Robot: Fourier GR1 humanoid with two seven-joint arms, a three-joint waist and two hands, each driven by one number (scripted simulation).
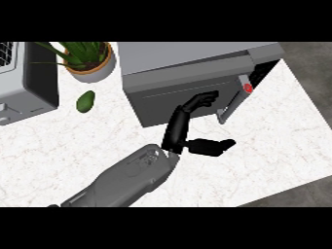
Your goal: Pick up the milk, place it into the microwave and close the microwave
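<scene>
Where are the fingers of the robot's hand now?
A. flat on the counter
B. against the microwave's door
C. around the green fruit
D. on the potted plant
B: the left hand has its fingers against the microwave door, away from the potted plant and the green fruit.

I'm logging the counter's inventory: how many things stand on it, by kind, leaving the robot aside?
appliances: 2, the microwave and a grey grilled appliance
potted plant: 1
green fruit: 1
total: 4
No milk shows in this view.
</scene>
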